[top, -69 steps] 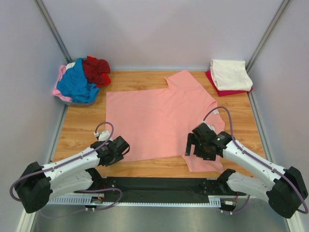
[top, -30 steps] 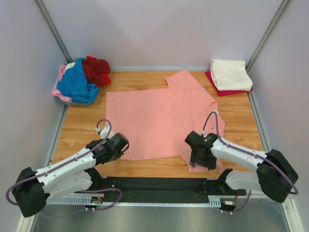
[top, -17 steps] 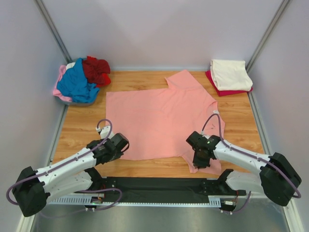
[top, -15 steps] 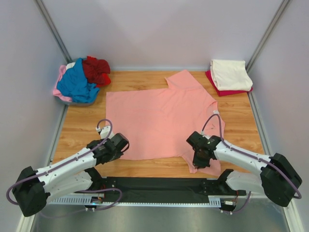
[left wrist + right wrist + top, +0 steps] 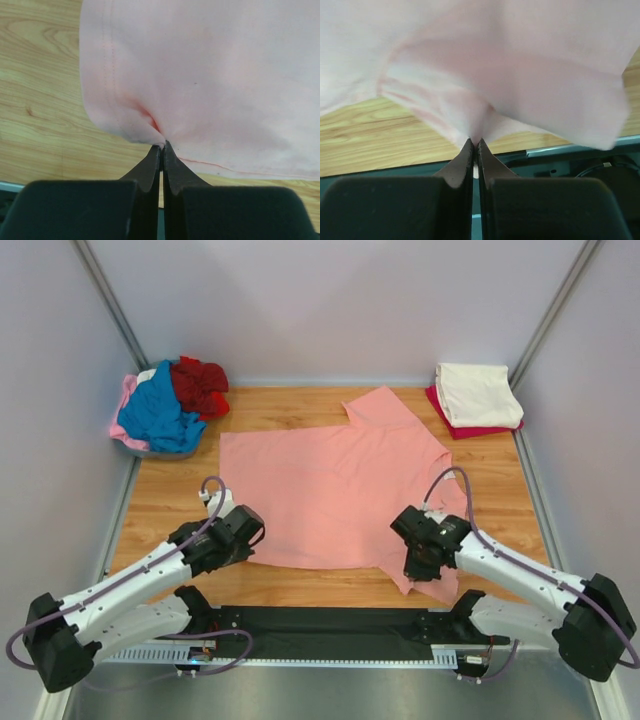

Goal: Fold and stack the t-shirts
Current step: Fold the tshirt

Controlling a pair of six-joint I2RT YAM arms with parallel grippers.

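A salmon-pink t-shirt (image 5: 330, 490) lies spread across the wooden table, one sleeve toward the back. My left gripper (image 5: 243, 533) is shut on its near left hem corner; in the left wrist view the cloth (image 5: 200, 75) bunches at the pinch of the left gripper (image 5: 161, 145). My right gripper (image 5: 420, 562) is shut on the near right sleeve, and in the right wrist view the shirt fabric (image 5: 510, 60) rises, blurred, from the right gripper (image 5: 475, 142). A loose heap of blue, dark red and pale pink t-shirts (image 5: 165, 405) sits at the back left. Folded cream and red shirts (image 5: 475, 398) are stacked at the back right.
Grey walls close the table on three sides, with metal rails along the left and right edges. A black base plate (image 5: 330, 625) runs along the near edge between the arm bases. Bare wood (image 5: 165, 505) shows to the left of the shirt.
The right gripper closed on the near right sleeve. The left gripper, now shut, drew the hem corner a little toward the back.
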